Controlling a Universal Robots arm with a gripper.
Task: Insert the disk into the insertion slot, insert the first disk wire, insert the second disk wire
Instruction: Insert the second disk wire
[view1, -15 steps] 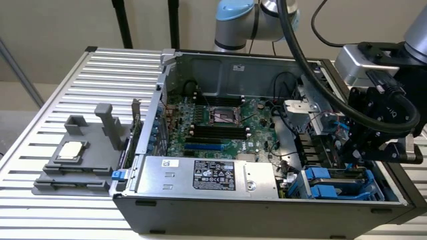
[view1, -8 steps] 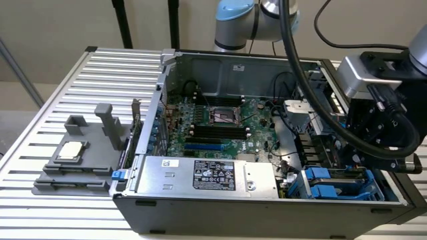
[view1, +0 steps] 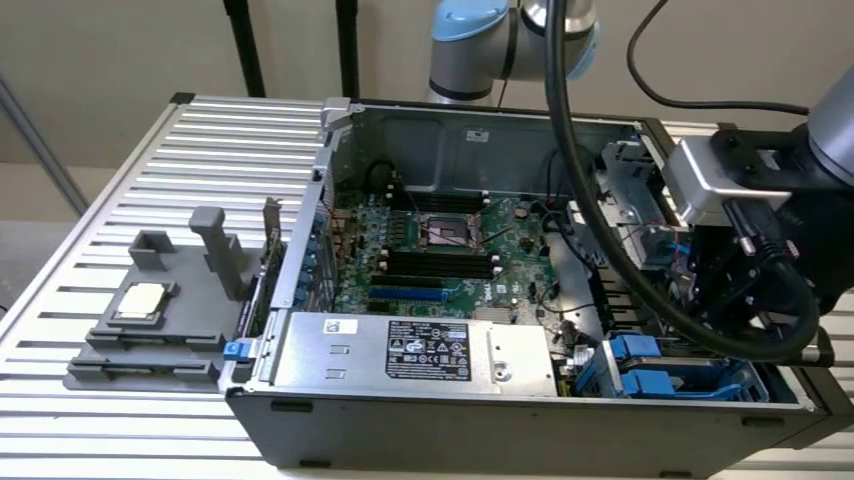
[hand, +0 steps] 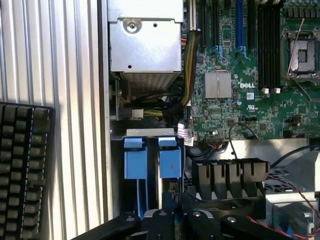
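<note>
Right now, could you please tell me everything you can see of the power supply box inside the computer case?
The power supply box is a rectangular silver metal housing that lies flat in the case's front corner, beside the green motherboard. Its top carries a black printed label and a small white sticker. In the wrist view its end shows a screw and a slotted vent, and a bundle of black and yellow cables leaves it toward the board.

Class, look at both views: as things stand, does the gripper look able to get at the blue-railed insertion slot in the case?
Probably yes. The gripper, shut, hangs right over the insertion slot, and nothing lies between them; the thick black cable passes beside it in the exterior view.
</note>
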